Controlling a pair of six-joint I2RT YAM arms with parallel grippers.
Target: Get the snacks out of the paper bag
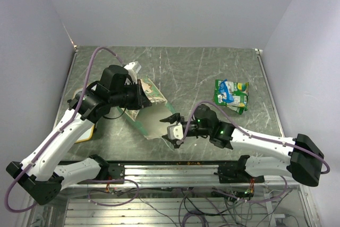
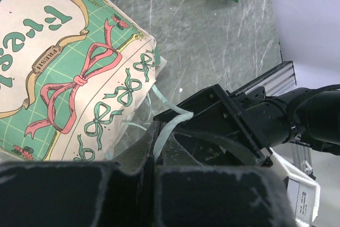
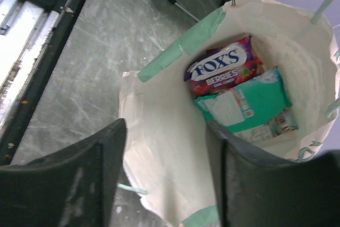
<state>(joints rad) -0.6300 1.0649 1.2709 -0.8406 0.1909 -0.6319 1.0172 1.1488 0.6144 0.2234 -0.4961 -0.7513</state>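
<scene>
The green paper bag lies on its side, mouth toward the right arm. My left gripper is shut on its pale string handle, holding the mouth up. The right wrist view looks into the cream inside of the paper bag. A magenta snack packet and a teal-backed one lie deep inside. My right gripper is open at the mouth. Both of its fingers are in front of the opening, so no bag wall lies between them. More green-and-white snacks lie on the table at the right.
A yellow-framed whiteboard lies under the left arm at the table's left side. A metal rail runs along the near edge. Grey walls close in the table at the back and at both sides.
</scene>
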